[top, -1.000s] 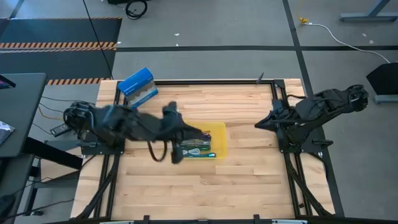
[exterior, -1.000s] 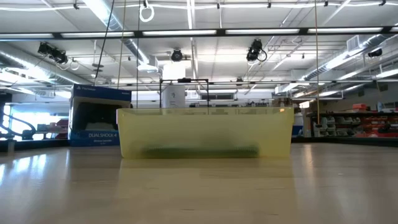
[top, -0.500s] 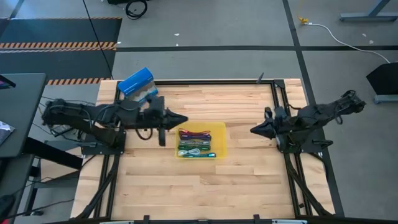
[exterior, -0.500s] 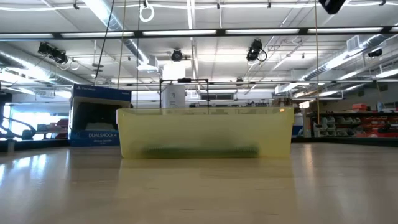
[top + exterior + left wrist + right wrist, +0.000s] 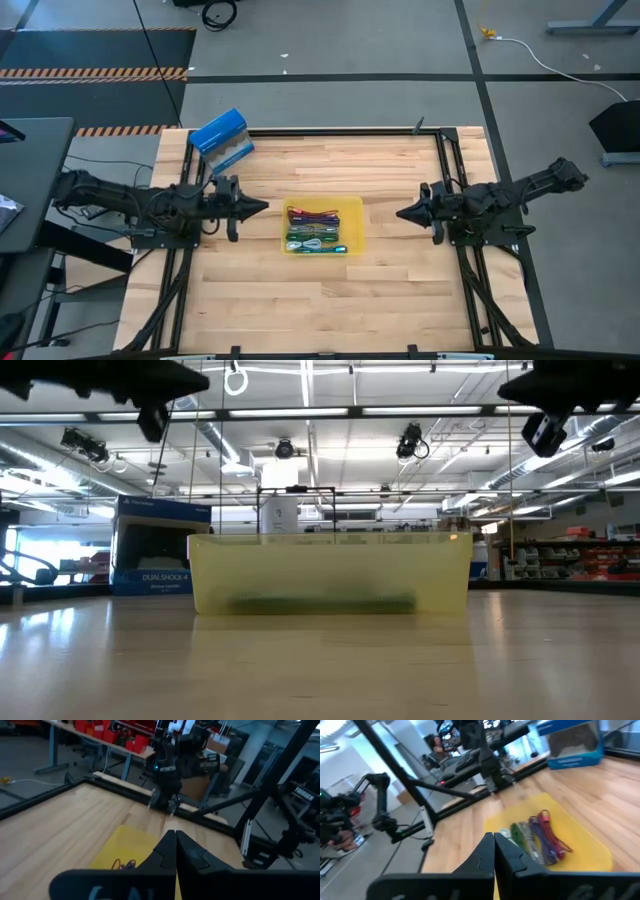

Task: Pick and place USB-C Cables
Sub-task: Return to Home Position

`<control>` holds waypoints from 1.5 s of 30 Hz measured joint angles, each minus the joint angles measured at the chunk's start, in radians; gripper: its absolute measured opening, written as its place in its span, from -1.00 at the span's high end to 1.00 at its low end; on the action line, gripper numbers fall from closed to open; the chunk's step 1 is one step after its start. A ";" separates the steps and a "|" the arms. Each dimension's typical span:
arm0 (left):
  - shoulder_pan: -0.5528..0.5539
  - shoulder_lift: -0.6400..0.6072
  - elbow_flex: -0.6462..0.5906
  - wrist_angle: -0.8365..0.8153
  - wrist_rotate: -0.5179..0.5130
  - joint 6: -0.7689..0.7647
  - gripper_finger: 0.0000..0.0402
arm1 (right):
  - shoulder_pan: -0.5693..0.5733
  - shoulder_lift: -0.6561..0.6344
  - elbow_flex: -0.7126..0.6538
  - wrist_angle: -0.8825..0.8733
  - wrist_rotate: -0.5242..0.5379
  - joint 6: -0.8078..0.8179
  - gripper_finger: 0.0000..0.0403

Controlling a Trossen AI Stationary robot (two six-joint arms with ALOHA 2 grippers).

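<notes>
Several USB-C cable bundles (image 5: 314, 231) in magenta, purple, green, pale and teal lie side by side in the flat yellow tray (image 5: 350, 212) at the table's middle; the right wrist view shows the cables (image 5: 540, 834) too. My left gripper (image 5: 265, 207) is shut, raised left of the tray and pointing at it. My right gripper (image 5: 398, 213) is shut, raised right of the tray and pointing at it. Neither gripper touches anything.
A blue rectangular box (image 5: 222, 140) stands at the table's far left corner. The low view shows the tray's yellow wall (image 5: 330, 572) with the box (image 5: 160, 545) behind it. Bare wooden table top lies on the near side of the tray.
My left arm has drawn back from over the tray toward the table's left edge and now points level at the tray. My right arm has stretched out a little toward the tray. The cables in the tray have not moved.
</notes>
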 joint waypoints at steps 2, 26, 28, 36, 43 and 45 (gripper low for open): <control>0.000 -0.032 -0.058 0.046 0.000 0.000 1.00 | -0.022 -0.030 -0.029 0.000 -0.001 -0.002 1.00; -0.001 -0.191 -0.430 0.370 0.039 0.033 1.00 | -0.285 -0.144 -0.317 0.294 -0.199 -0.054 1.00; -0.001 -0.191 -0.430 0.368 0.062 0.034 1.00 | -0.314 -0.154 -0.317 0.299 -0.236 -0.056 1.00; -0.002 -0.236 -0.430 0.348 0.142 0.099 1.00 | -0.404 -0.239 -0.317 0.342 -0.422 -0.057 1.00; -0.003 -0.369 -0.430 0.108 0.131 0.059 1.00 | -0.452 -0.308 -0.317 0.298 -0.446 -0.076 1.00; -0.003 -0.386 -0.430 0.042 0.122 0.056 0.99 | -0.454 -0.309 -0.317 0.265 -0.462 -0.075 0.99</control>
